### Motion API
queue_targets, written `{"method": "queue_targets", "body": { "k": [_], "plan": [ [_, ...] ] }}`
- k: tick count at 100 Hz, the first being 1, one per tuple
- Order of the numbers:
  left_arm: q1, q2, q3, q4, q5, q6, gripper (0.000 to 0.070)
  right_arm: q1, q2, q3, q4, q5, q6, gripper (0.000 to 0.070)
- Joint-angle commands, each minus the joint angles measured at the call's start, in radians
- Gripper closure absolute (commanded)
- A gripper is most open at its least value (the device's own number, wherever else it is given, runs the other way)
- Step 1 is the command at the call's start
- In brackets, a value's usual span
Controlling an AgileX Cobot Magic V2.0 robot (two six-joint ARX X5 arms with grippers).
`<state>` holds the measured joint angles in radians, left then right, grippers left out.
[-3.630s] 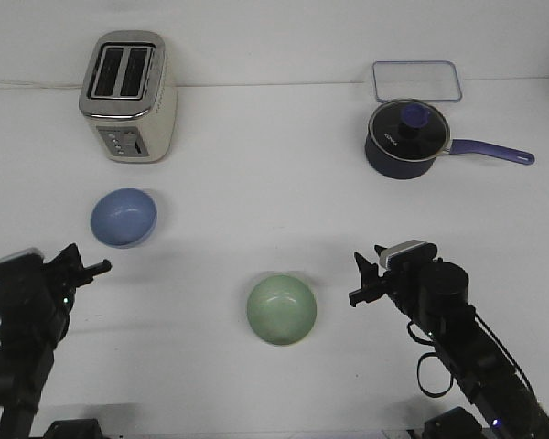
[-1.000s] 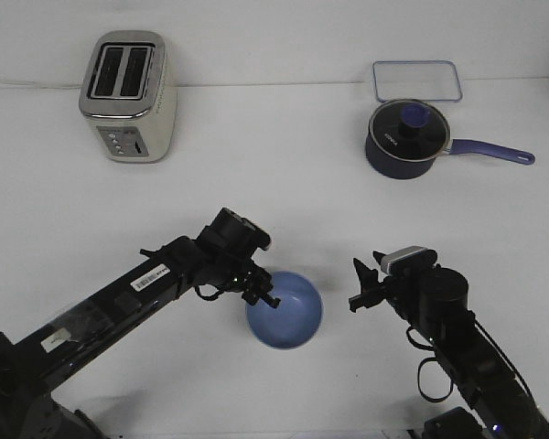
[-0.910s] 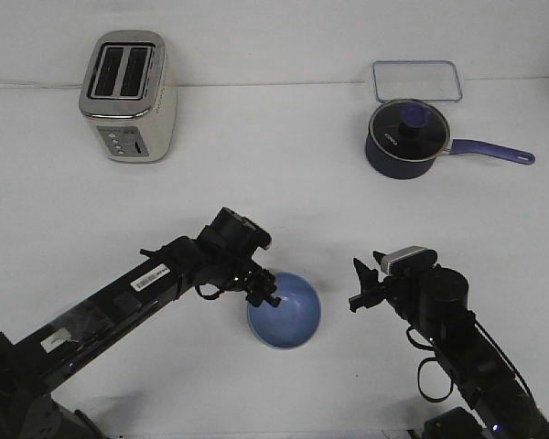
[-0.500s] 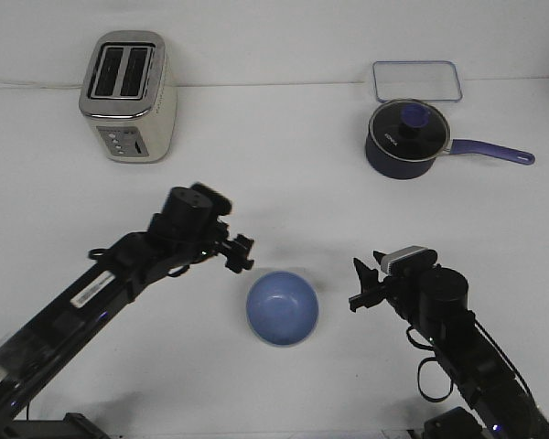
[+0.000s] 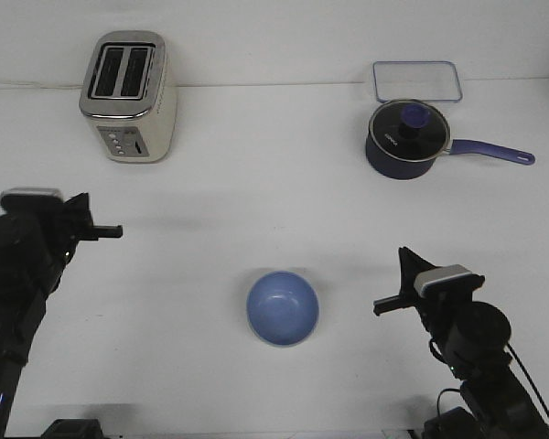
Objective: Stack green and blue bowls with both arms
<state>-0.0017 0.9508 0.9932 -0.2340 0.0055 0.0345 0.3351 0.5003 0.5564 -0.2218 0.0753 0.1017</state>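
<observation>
The light blue bowl sits upright on the white table at the front centre, on the spot where the green bowl stood. The green bowl is hidden under it. My left gripper hangs at the left edge, well to the left of the bowl and further back, fingers almost closed and empty. My right gripper is to the right of the bowl, apart from it, fingers almost closed and empty.
A cream and silver toaster stands at the back left. A dark navy pot with a long handle stands at the back right, with a clear lidded container behind it.
My left arm carried the blue bowl onto the green bowl, let it go and drew back to the left. My right arm shifted a little to the right and nearer the front.
</observation>
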Motion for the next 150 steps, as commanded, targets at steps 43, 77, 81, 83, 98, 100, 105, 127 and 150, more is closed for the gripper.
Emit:
{"method": "queue_targets", "body": {
  "k": [43, 77, 81, 83, 98, 100, 105, 127, 150],
  "plan": [
    [0.135, -0.547, -0.68, 0.418, 0.08, -0.068, 0.0685, 0.005, -0.238, -0.158, 0.062, 0.09, -0.016, 0.07],
    [0.134, -0.573, -0.679, 0.422, 0.08, -0.11, 0.0685, 0.005, -0.238, -0.157, 0.065, 0.087, -0.017, 0.07],
    [0.134, -0.573, -0.679, 0.422, 0.08, -0.11, 0.0685, 0.005, -0.238, -0.157, 0.064, 0.087, -0.017, 0.07],
    [0.134, -0.573, -0.679, 0.422, 0.08, -0.11, 0.0685, 0.005, -0.238, -0.157, 0.065, 0.087, -0.017, 0.07],
    [0.134, -0.573, -0.679, 0.422, 0.08, -0.11, 0.0685, 0.005, -0.238, -0.157, 0.065, 0.087, -0.017, 0.07],
    [0.134, -0.573, -0.679, 0.422, 0.08, -0.11, 0.0685, 0.005, -0.238, -0.157, 0.065, 0.087, -0.017, 0.07],
    [0.134, -0.573, -0.679, 0.422, 0.08, -0.11, 0.0685, 0.005, -0.238, -0.157, 0.065, 0.087, -0.017, 0.07],
    [0.119, -0.629, -0.702, 0.419, 0.055, -0.102, 0.0685, 0.005, -0.238, -0.157, 0.064, 0.087, -0.017, 0.07],
    [-0.003, -0.848, -0.882, 0.436, -0.01, -0.092, 0.0685, 0.005, -0.238, -0.157, 0.065, 0.087, -0.017, 0.07]
  ]
}}
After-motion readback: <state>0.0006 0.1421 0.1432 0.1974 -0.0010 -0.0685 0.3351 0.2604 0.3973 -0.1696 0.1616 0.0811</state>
